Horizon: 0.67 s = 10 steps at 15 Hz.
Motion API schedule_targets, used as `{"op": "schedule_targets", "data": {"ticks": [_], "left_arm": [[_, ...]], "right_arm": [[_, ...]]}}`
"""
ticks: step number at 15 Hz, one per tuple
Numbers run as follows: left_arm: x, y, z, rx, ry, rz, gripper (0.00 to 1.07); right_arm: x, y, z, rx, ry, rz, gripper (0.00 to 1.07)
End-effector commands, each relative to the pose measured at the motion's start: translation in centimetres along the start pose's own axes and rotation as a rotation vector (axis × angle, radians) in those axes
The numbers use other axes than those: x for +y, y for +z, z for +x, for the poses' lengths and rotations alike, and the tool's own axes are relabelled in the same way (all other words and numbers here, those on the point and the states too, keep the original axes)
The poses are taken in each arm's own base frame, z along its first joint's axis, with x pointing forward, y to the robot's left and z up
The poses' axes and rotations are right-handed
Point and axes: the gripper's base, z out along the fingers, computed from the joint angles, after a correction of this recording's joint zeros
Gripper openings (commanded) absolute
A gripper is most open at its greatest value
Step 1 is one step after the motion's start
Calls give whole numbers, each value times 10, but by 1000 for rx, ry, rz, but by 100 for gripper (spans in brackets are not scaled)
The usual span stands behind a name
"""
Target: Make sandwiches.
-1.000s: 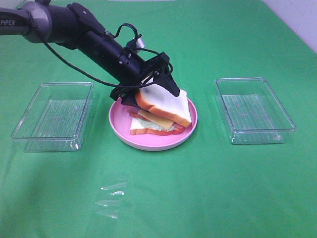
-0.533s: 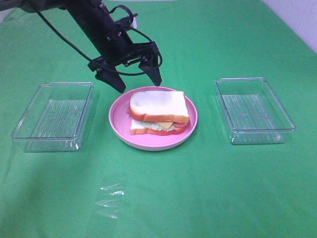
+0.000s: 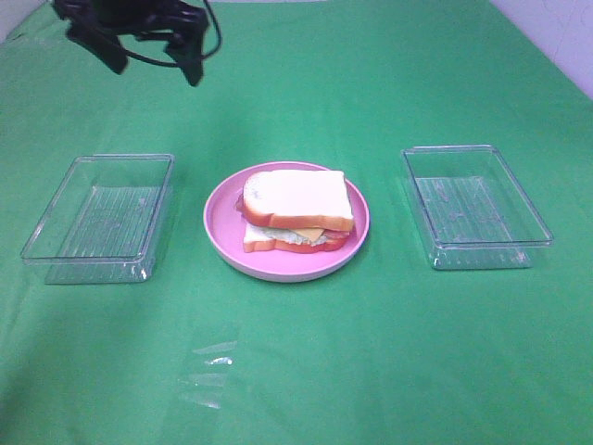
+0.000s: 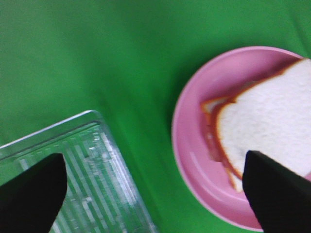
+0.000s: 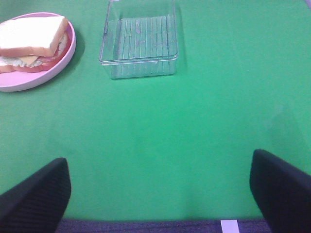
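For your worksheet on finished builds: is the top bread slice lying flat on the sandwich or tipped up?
Flat. The top slice rests level on the fillings, nothing touching it.

top slice released onto sandwich [image 3: 296,211] | left claw [image 3: 151,57] — open, withdrawn far-left

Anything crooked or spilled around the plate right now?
Nothing spilled. The sandwich sits on the plate, its top slice shifted slightly off the bottom one, with cheese and lettuce peeking out at the front. Both trays look undisturbed.
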Motion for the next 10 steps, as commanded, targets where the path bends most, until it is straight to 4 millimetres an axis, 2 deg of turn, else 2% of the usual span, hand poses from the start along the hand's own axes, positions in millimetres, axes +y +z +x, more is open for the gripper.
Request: {"op": "schedule_targets", "data": {"ticks": [1, 3, 4, 5, 7, 10], "left_arm": [[70, -24, 24, 105, -127, -76, 90], [126, -33, 48, 143, -225, -101, 90], [148, -35, 58, 159, -269, -109, 90], [161, -37, 66, 170, -287, -112, 90], [174, -39, 76, 182, -321, -107, 90], [169, -42, 75, 169, -312, -73, 90]], "right_arm": [[0, -3, 3, -32, 3, -7, 96], [0, -3, 3, -32, 3, -7, 96], [0, -3, 3, -32, 3, -7, 96], [0, -3, 3, -32, 3, -7, 96], [0, -3, 3, -32, 3, -7, 96], [0, -3, 3, -32, 3, -7, 96]]}}
